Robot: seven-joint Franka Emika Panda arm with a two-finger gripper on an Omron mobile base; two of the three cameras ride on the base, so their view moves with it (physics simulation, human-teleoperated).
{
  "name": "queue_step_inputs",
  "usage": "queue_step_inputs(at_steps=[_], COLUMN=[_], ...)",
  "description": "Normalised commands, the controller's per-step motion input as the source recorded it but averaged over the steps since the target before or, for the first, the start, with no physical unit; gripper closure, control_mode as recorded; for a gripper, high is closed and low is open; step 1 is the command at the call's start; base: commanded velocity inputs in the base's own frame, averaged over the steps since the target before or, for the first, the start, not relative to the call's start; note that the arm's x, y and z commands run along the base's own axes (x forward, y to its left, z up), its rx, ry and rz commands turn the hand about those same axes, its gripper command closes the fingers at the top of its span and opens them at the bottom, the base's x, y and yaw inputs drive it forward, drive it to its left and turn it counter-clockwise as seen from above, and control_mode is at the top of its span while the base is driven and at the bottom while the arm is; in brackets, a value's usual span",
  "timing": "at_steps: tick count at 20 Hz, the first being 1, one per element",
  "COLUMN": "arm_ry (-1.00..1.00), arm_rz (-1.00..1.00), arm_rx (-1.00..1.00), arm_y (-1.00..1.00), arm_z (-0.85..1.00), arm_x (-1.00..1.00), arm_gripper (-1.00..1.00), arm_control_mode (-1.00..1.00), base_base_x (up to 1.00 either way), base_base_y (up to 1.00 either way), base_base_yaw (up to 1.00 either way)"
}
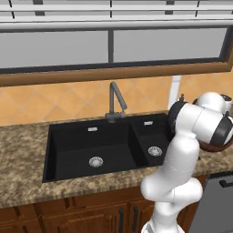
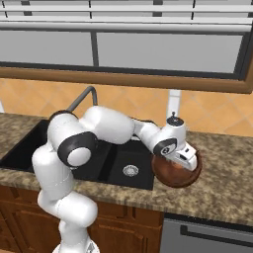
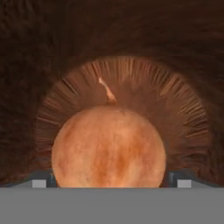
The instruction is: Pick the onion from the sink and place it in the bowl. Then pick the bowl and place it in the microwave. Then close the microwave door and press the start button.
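Observation:
The orange-brown onion (image 3: 108, 148) lies on the bottom of the dark brown wood-look bowl (image 3: 131, 43), its thin stem pointing away from the hand. My gripper (image 3: 111, 183) reaches down into the bowl (image 2: 173, 175) and stands open, one fingertip (image 3: 41, 181) on each side of the onion with the jaws spread wide. The bowl rests on the granite counter just right of the black double-basin sink (image 2: 123, 158). In the left base view the arm covers most of the bowl (image 1: 214, 146). Both sink (image 1: 91, 145) basins hold only their silver drains. The microwave is out of view.
A dark grey angular faucet (image 1: 116, 102) rises behind the sink. The speckled granite counter (image 2: 217, 192) runs left and right, with a grey appliance front (image 2: 207, 232) below it on the right. A wood-framed window spans the wall above.

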Motion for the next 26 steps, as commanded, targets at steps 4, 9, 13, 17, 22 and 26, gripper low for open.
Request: queue_step_inputs(at_steps=[4, 9, 13, 17, 22, 26], arm_ry=[-0.35, -0.28, -0.02, 0.0, 0.04, 0.08], arm_rz=[0.14, 0.18, 0.0, 0.0, 0.0, 0.0], arm_rx=[-0.05, -0.01, 0.0, 0.0, 0.0, -0.07], arm_y=[0.62, 0.76, 0.11, 0.05, 0.11, 0.2], arm_z=[-1.0, -0.57, 0.78, 1.0, 0.76, 0.75], arm_x=[-1.0, -0.85, -0.03, 0.0, -0.03, -0.33], arm_gripper=[-1.0, -1.0, -1.0, -1.0, -1.0, -1.0], arm_control_mode=[-1.0, -1.0, -1.0, -1.0, -1.0, -1.0], base_base_x=[0.0, 0.0, 0.0, 0.0, 0.0, 0.0], base_base_y=[0.0, 0.0, 0.0, 0.0, 0.0, 0.0], base_base_yaw=[0.0, 0.0, 0.0, 0.0, 0.0, 0.0])
